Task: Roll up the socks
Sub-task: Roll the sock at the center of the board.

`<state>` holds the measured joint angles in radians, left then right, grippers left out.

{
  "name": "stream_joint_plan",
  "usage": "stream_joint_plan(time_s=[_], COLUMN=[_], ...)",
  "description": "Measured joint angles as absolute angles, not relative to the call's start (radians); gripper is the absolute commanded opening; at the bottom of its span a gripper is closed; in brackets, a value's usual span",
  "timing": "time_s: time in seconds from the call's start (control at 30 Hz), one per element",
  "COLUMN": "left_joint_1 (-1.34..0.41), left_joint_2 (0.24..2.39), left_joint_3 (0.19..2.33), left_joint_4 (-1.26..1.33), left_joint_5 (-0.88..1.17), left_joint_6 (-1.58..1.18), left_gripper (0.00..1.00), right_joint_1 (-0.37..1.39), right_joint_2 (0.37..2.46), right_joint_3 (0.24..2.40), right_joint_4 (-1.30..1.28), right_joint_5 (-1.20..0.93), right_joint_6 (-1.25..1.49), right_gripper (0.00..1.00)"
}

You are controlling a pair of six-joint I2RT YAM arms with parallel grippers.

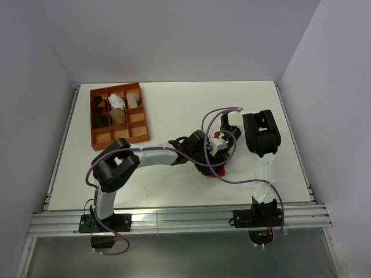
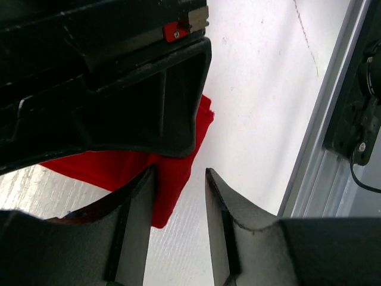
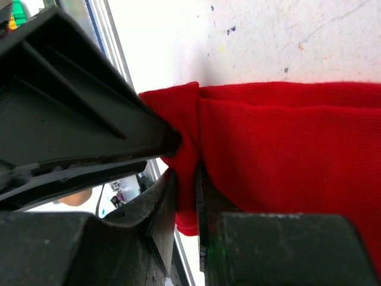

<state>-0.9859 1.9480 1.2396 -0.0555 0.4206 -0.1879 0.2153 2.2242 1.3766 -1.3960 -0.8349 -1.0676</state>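
Lying flat, red sock [image 3: 286,149], folded edge inside right end effector [image 3: 186,192]

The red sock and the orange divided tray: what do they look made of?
The red sock looks like soft matte knit fabric: fine ribbed lines, a folded edge. The divided tray is likely rigid plastic, matte orange-brown, with thin straight walls; too small to be sure.

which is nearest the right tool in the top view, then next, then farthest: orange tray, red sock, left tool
1. red sock, mid-table, pinched in the right tool.
2. left tool, just to its left, at the same sock.
3. orange tray, far off at the table's back left.
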Motion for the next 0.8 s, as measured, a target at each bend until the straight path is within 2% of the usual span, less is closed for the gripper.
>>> stream_joint_plan(time_s=[0.27,0.63,0.73,0.77,0.8], left_joint_1=[-0.982,-0.982,-0.982,-0.982,-0.982], left_joint_2=[1.962,1.973,1.993,1.996,2.001], left_joint_3=[1.242,1.248,1.262,1.266,1.272], left_joint_4=[-0.067,-0.081,-0.086,-0.088,-0.093], left_joint_5=[0.443,0.368,0.374,0.378,0.391], left_joint_6=[-0.165,-0.143,-0.144,-0.145,-0.152], left_gripper=[0.38,0.42,0.35,0.26,0.22], right_joint_1=[0.215,0.215,0.215,0.215,0.215], right_joint_2=[2.226,2.226,2.226,2.226,2.225], right_joint_3=[1.377,1.377,1.376,1.376,1.373], right_joint_4=[-1.401,-1.4,-1.4,-1.399,-1.396], right_joint_5=[-0.831,-0.83,-0.828,-0.828,-0.828], right_joint_6=[-1.064,-1.064,-1.063,-1.061,-1.057], right_gripper=[0.2,0.2,0.21,0.22,0.24])
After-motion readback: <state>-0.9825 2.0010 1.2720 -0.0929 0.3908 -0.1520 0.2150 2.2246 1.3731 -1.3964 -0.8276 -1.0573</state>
